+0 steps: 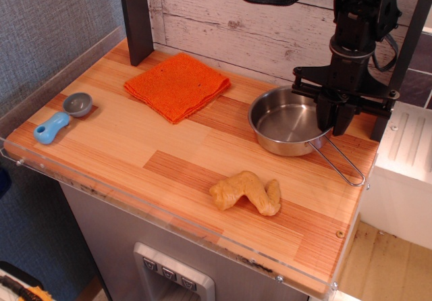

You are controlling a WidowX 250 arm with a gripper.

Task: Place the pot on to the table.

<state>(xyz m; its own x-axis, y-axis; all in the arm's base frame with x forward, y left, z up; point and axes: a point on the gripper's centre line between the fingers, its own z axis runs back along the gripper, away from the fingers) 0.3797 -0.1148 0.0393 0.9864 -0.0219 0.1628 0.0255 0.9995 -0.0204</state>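
A whitewashed plank wall backs the table (169, 159). The pot (287, 121) sits on its far right part, wire handle pointing toward the right edge. The gripper (335, 127) stands upright at the pot's right rim, fingers opening at that rim. An orange cloth (177, 85), a scoop (63, 117) and a toy chicken wing lie apart.
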